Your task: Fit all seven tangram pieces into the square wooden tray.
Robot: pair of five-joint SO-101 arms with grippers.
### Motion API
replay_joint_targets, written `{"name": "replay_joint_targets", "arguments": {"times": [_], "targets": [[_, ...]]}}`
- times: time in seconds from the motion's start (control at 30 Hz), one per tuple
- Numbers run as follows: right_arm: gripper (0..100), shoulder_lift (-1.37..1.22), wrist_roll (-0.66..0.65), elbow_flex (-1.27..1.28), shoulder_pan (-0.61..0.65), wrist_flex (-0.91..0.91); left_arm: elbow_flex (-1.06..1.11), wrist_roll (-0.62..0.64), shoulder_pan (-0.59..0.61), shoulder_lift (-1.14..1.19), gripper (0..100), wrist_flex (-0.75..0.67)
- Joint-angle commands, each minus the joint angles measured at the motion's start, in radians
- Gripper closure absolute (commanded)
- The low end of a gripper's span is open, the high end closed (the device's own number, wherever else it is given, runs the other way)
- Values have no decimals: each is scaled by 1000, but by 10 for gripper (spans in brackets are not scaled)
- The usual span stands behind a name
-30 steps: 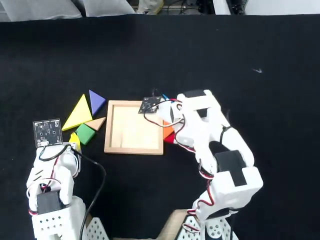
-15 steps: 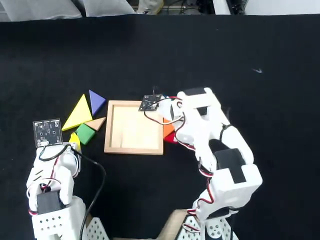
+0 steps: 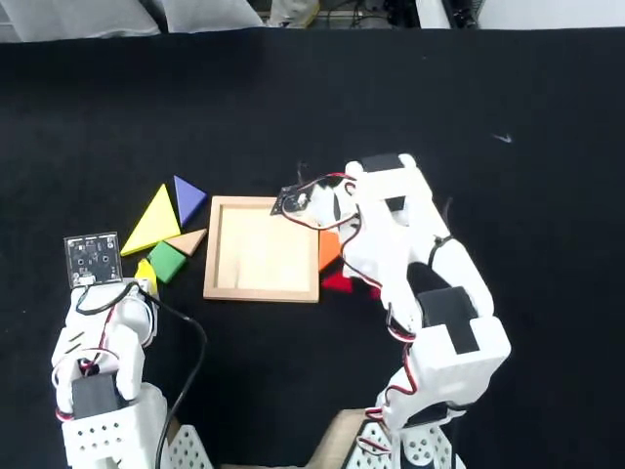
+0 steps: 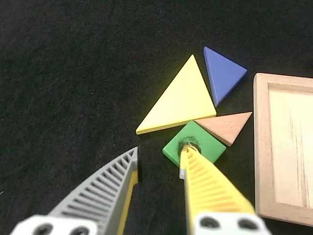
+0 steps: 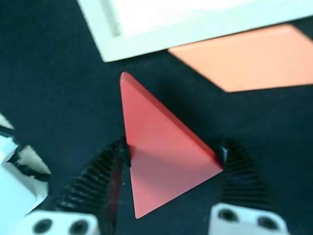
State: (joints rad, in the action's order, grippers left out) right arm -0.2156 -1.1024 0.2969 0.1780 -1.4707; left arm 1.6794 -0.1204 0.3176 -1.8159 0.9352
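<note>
Right pincer [image 5: 172, 148] is clamping the red wooden triangle [image 5: 156, 142] beside the square wooden tray [image 3: 212, 249], left pincer [image 4: 160, 151] hanging open; next move is likely requiring a lift into the tray.

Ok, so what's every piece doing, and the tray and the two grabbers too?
tray: empty.
red triangle: clamped in the right gripper.
orange piece: loose beside the tray.
yellow triangle: loose on the cloth.
blue triangle: loose on the cloth.
tan triangle: loose on the cloth.
green square: loose, under the left gripper.
left gripper: open.
</note>
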Motion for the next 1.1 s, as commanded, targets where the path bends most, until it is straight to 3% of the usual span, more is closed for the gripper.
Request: {"name": "replay_joint_targets", "arguments": {"times": [0.0, 0.3, 0.87, 1.07], "targets": [[787, 133, -5, -27, -8, -29, 19, 2, -7, -8, 852, 3], [787, 354, -5, 70, 9, -29, 19, 2, -4, -8, 852, 5], [787, 348, 170, 31, 305, 60, 19, 0, -2, -8, 852, 6], [787, 203, 193, -50, 359, 78, 19, 0, -2, -8, 852, 6]]}}
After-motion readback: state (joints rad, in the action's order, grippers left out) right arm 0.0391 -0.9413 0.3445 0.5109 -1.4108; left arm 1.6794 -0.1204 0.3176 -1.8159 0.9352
